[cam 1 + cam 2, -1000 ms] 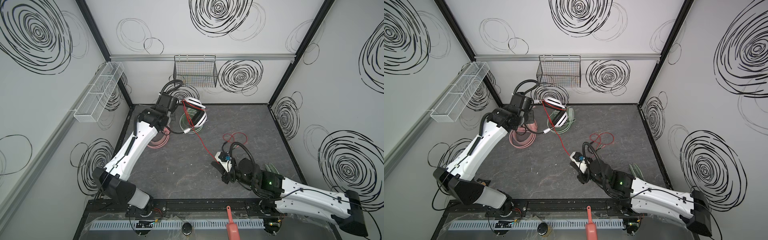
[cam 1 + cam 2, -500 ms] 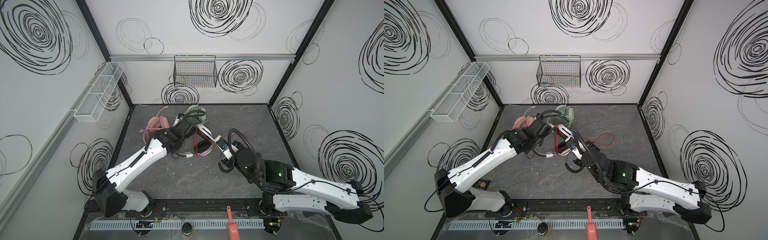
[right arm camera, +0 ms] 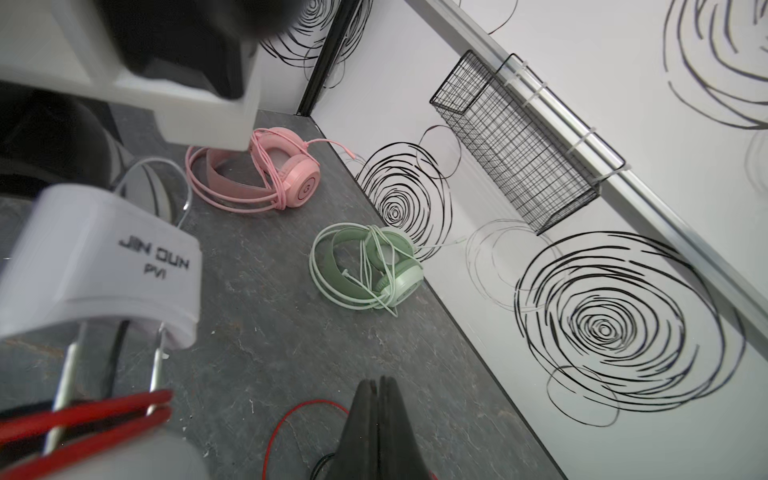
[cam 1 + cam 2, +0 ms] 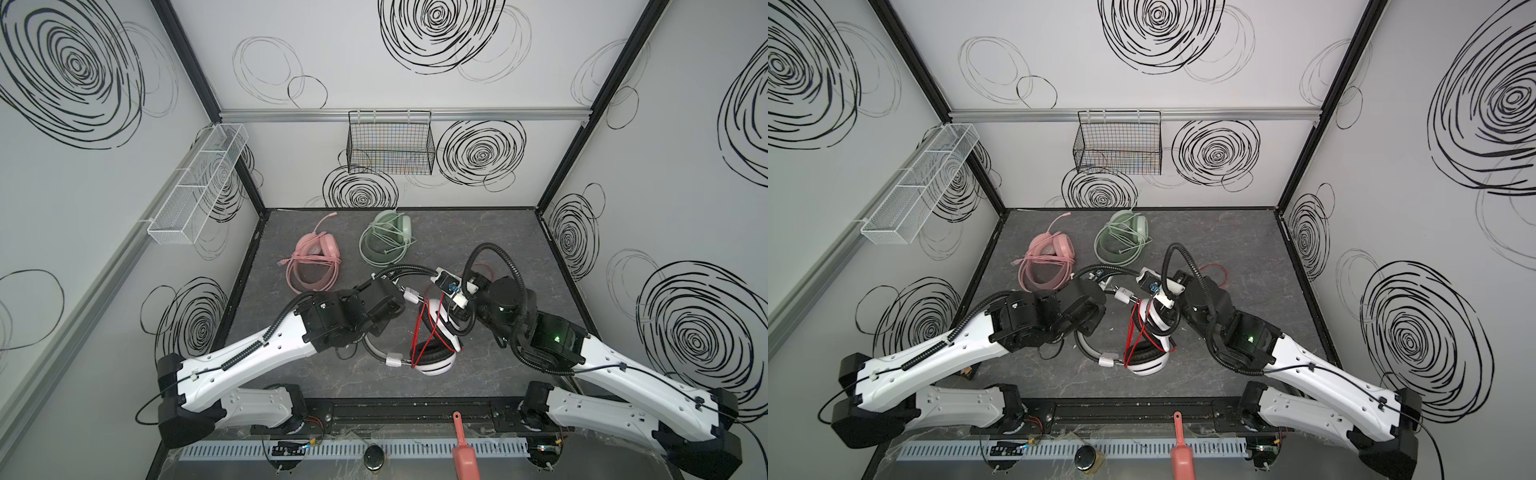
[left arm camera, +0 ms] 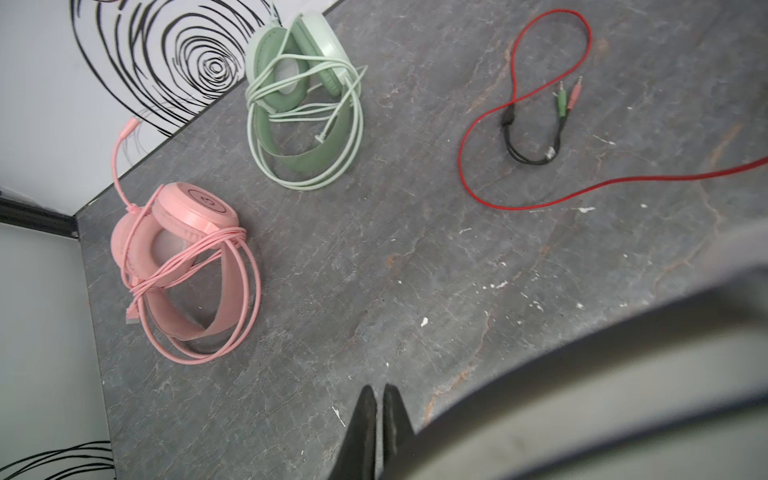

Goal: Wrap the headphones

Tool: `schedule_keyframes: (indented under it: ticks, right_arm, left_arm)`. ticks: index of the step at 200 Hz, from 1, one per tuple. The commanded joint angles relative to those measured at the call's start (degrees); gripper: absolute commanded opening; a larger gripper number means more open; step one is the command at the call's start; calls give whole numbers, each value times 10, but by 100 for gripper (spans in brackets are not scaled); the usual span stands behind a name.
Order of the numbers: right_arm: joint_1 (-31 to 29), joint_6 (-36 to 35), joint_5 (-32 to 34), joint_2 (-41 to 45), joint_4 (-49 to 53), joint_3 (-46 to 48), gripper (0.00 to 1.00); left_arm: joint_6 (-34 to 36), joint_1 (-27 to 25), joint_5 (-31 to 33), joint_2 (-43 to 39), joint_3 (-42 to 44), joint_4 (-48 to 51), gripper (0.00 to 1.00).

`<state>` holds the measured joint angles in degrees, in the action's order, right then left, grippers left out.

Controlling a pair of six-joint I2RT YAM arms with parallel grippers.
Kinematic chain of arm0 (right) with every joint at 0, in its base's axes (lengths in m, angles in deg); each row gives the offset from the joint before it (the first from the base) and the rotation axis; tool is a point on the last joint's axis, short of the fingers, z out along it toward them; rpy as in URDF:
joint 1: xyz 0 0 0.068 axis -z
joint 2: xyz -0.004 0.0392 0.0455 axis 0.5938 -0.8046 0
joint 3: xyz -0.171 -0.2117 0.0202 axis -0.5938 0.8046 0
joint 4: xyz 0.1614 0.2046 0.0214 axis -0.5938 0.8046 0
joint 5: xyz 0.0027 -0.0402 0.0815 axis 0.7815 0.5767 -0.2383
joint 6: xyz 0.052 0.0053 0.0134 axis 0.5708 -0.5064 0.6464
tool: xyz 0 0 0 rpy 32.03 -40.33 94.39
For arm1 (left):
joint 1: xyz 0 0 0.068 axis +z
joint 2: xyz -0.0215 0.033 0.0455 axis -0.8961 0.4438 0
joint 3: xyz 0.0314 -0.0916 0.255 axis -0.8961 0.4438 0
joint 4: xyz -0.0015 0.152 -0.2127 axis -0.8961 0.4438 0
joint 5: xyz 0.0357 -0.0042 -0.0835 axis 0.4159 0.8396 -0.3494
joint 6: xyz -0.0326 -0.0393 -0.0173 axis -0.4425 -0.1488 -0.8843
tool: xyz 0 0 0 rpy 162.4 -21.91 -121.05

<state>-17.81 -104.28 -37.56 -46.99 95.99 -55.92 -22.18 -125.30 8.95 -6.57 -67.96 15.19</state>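
Observation:
The white-and-black headphones [image 4: 434, 357] sit mid-table between both arms, with several turns of their red cable [image 4: 422, 332] over the ear cups. My left gripper [image 5: 376, 392] is shut, and the blurred headband [image 5: 582, 395] crosses its finger base. My right gripper [image 3: 378, 384] is shut where the red cable [image 3: 309, 405] meets its fingers. The white slider [image 3: 104, 266] is close beside it. The cable's loose end and plugs [image 5: 565, 97] lie on the table. The pink headphones [image 4: 316, 253] and the mint-green headphones [image 4: 388, 237] lie at the back, each with its cable wound round it.
A black wire basket [image 4: 390, 149] hangs on the back wall and a white mesh tray [image 4: 199, 183] on the left wall. A red scoop [image 4: 463, 449] lies at the front rail. Both arms crowd the middle of the dark table [image 4: 478, 232].
The left gripper brought the white-and-black headphones down from the back left to the middle. The right gripper moved in beside them, and the taut red cable now lies over the ear cups.

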Motion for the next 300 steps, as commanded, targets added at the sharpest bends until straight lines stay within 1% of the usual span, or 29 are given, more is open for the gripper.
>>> schedule_keyframes:
  ticks: [1, 21, 34, 50, 61, 74, 99, 105, 130, 153, 180, 207, 235, 257, 270, 287, 300]
  right_arm:
    - [41, 12, -95, 16, -71, 11, 2]
    - [64, 32, -133, 18, -97, 21, 2]
    - [83, 42, -158, 14, -111, 31, 4]
    - [113, 60, -196, 4, -127, 41, 10]
    - [134, 76, -224, -3, -140, 51, 20]
    - [156, 96, -259, -8, -165, 68, 23]
    - [195, 144, -328, -14, -243, 121, 25]
    - [203, 155, -343, -17, -262, 136, 27]
    - [227, 205, -396, -43, -370, 207, 30]
    - [229, 252, -412, -95, -458, 248, 32]
    - [230, 300, -420, -173, -560, 264, 34]
    - [230, 338, -429, -241, -637, 269, 31]
    - [229, 366, -439, -292, -693, 270, 24]
    - [227, 380, -448, -319, -716, 269, 20]
    - [225, 385, -448, -327, -729, 276, 19]
    - [223, 389, -458, -327, -732, 288, 13]
    - [220, 394, -465, -316, -721, 300, 6]
  left_arm:
    - [-2, -27, -27, -8, -35, 6, 0]
    - [-10, -35, -32, -1, -48, 19, 0]
    - [-12, -47, -44, -1, -59, 21, 0]
    - [-16, -62, -65, -2, -78, 21, 0]
    - [-19, -70, -81, -1, -95, 22, 0]
    - [-24, -77, -96, -1, -116, 25, 0]
    - [-31, -81, -116, -1, -156, 33, 0]
    - [-33, -81, -118, -1, -168, 36, 0]
    - [-37, -75, -126, 8, -225, 52, 0]
    - [-33, -71, -121, 23, -282, 69, 0]
    - [-28, -55, -116, 43, -349, 88, 0]
    - [-28, -7, -133, 55, -410, 87, 0]
    - [-34, 86, -224, 64, -450, 72, 0]
    - [-44, 130, -224, 71, -467, 65, 0]
    - [-53, 167, -246, 70, -464, 51, 0]
    - [-66, 218, -265, 65, -455, 26, 0]
    - [-67, 256, -259, 65, -448, 10, 0]
